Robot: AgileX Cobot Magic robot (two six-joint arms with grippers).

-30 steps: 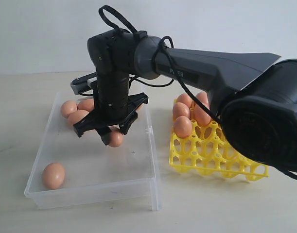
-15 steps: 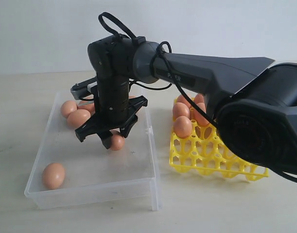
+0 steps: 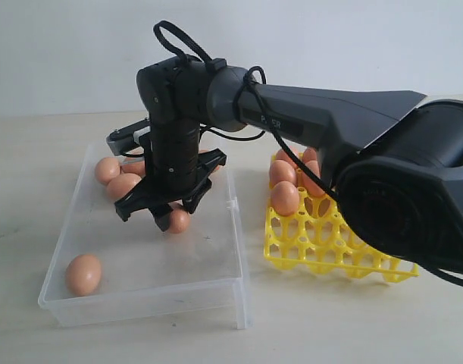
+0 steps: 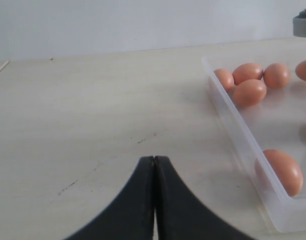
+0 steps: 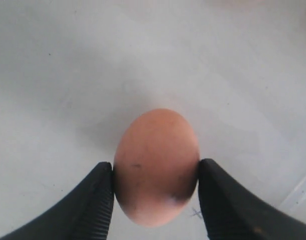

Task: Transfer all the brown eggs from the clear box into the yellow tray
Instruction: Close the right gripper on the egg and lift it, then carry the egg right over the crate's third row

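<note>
Black ribbed fingers [image 5: 100, 200] of the right tool [image 3: 170, 219] are pinching one smooth orange-brown oval egg [image 5: 155, 167] across its middle, jaws fairly wide. It looks lifted just clear of the floor of the clear shallow plastic box [image 3: 216, 292]. More brown eggs [image 3: 114, 180] bunch in the box's far left corner, and a lone egg [image 3: 83, 274] sits near-left. Next over is the bright yellow lattice egg tray [image 3: 333, 246], far cups filled, on the pale surface [image 3: 330, 326]. The left tool [image 4: 154, 162] is closed and empty. My worry: with a slick shell and two thin contacts, a fast swing could drop it, and more squeeze could crack it.
</note>
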